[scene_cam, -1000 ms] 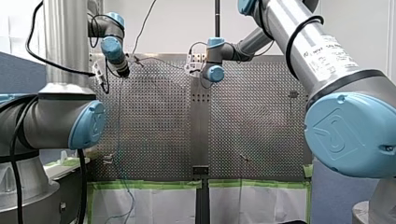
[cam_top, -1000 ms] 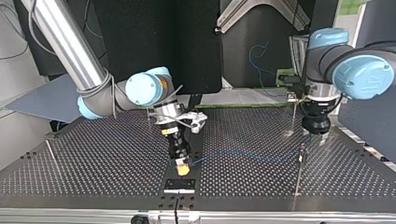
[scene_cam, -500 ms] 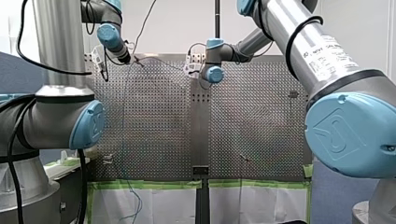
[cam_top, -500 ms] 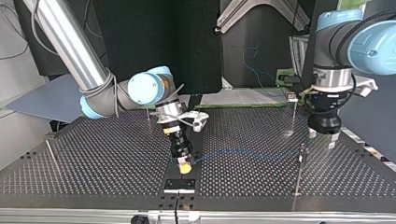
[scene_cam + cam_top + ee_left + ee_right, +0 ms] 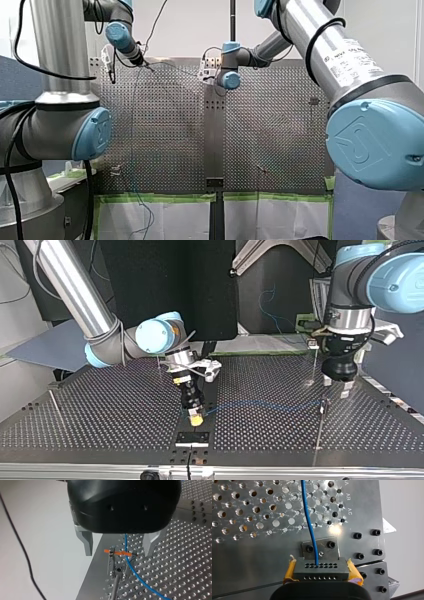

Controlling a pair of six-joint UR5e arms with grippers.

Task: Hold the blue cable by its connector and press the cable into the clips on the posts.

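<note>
Lifting since a second ago, the left jaws are now hanging just above the clip post rather than sitting low beside it, while the right jaws are hardly shifting. The left jaws are standing apart, their metal fingers straddling the orange clip at the post's top and gripping nothing. The blue cable is running between those fingers, crossing the clip and trailing away over the desk; whether it is seated in the clip I cannot tell. Well apart from the post, at the cable's other end, the right jaws are clamping the connector between yellow pads. The risk, as I am judging it, is a half-seated cable: any pull from the connector end could be dragging it out of the clip, and an off-centre push down could be striking the thin post and bending it.
</note>
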